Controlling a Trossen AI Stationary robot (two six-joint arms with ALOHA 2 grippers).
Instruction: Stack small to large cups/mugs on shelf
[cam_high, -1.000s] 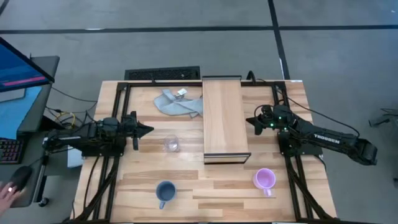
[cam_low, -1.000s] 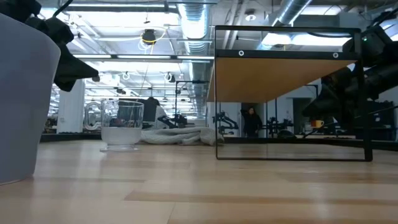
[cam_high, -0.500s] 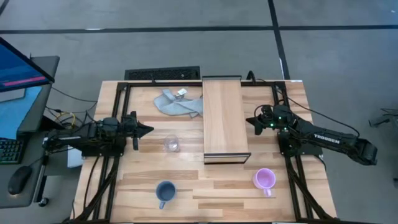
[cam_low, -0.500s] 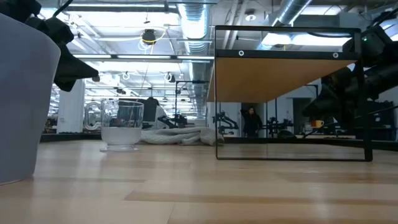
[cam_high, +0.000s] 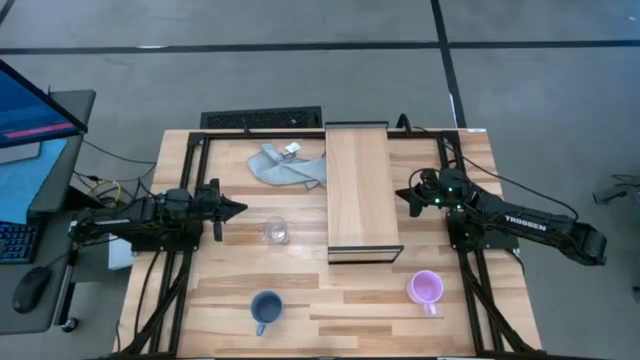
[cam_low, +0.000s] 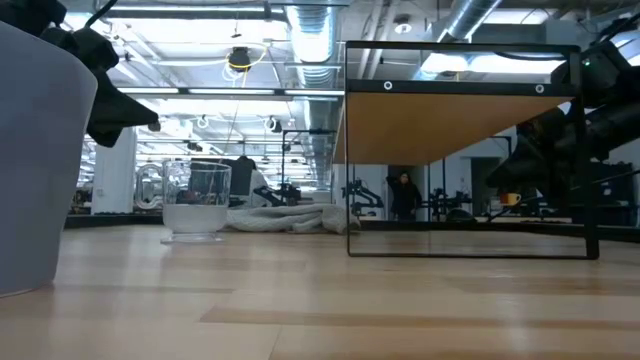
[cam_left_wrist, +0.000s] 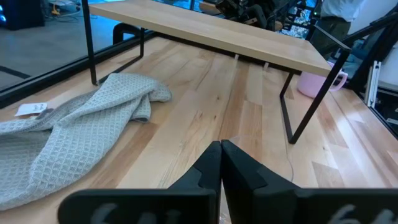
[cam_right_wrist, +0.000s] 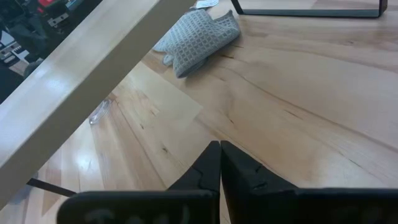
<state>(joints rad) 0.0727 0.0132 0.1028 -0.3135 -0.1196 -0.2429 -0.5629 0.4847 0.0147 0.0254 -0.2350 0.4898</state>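
Three cups sit on the bench, none on the shelf: glass cup left of it, blue-grey mug and pink mug along the near edge. Left gripper and right gripper flank the shelf, fingers pressed together, empty

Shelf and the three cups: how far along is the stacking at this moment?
Nothing looks done: the shelf top is bare. The glass cup, blue-grey mug and pink mug all stand apart on the table. Nothing is in hand: the left gripper and right gripper wait on either side of the shelf, jaws shut and empty. All the stacking and shelving is left.
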